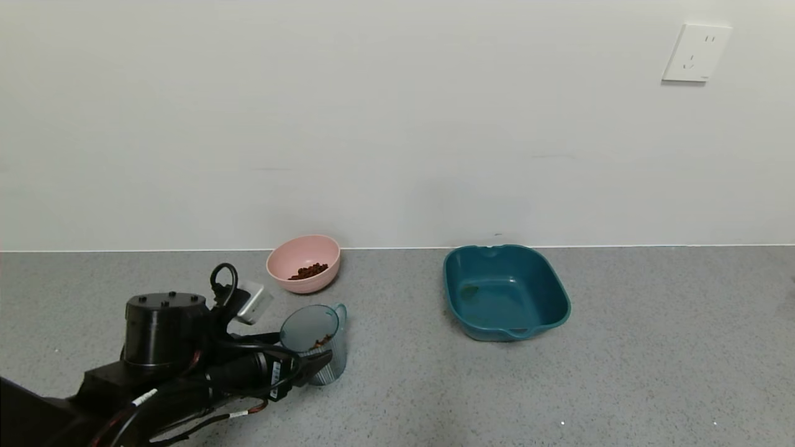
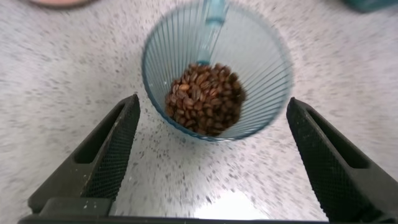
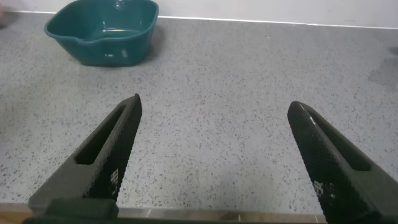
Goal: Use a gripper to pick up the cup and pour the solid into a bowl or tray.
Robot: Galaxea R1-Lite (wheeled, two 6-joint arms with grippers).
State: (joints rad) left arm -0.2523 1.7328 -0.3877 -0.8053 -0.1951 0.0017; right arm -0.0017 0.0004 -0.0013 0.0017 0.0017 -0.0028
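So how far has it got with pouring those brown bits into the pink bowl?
Some pellets already lie in the pink bowl. The cup stands upright on the table, a heap of brown pellets inside. In hand: the left gripper is at the cup, fingers open either side, not gripping. Left: close, lift, tip into the bowl. The right gripper is open over bare table near the teal tray.

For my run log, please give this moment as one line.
left gripper: jaws open around cup, not touching | beans: in cup, some in pink bowl | right gripper: open, idle
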